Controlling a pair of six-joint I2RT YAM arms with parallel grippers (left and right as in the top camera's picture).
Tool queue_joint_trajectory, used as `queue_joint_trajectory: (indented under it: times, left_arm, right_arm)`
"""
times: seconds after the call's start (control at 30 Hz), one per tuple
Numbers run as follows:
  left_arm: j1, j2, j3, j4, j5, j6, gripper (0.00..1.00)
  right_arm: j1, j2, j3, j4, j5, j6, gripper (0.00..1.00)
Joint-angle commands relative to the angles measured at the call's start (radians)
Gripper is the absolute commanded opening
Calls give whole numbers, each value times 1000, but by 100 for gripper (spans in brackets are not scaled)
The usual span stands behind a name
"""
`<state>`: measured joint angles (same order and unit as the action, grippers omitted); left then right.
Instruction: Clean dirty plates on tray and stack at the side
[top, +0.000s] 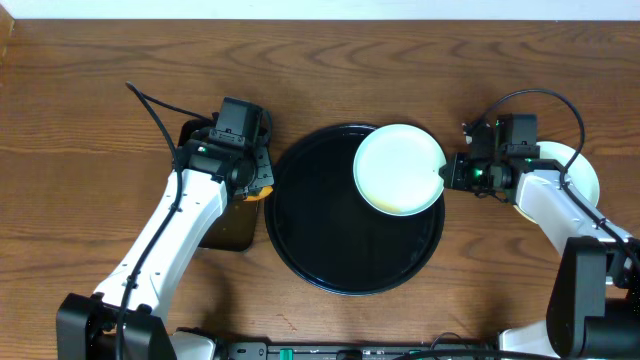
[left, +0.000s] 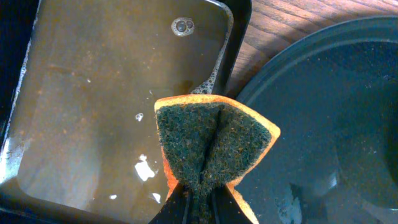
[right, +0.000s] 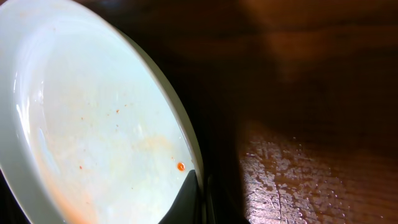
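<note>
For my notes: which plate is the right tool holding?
The plate over the black tray, rim in the right tool; the other plate sits off the tray.

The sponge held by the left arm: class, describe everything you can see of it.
The orange foam sponge with a dark green scouring face is pinched at its middle by the left gripper, so it folds into a bow shape. It hangs over the edge of the rectangular black tray of brownish soapy water, beside the round black tray; contact with either cannot be told.
</note>
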<state>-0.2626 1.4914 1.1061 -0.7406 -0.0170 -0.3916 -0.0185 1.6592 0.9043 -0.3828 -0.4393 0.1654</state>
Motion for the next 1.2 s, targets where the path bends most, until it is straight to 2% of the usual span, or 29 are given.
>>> queue_joint_trajectory:
  times: [0.0,0.23,0.47,0.73,1.17]
  left_arm:
    - [3,-8,-3,-3,-1,6,8]
    - [3,-8,-3,-2,-1,5,8]
    - [3,-8,-3,-3,-1,5,8]
    - [3,-8,-3,-2,-1,5,8]
    - [3,-8,-3,-3,-1,5,8]
  right_arm:
    - [1,-93,19,5,-21,-63,1]
    - [69,-254,19,-3,183,-118,1]
    - [311,-332,19,0,649,-182,1]
    - [547,-332,19,59,1006,-231,1]
    - [646,-332,19,111,1167,-333,1]
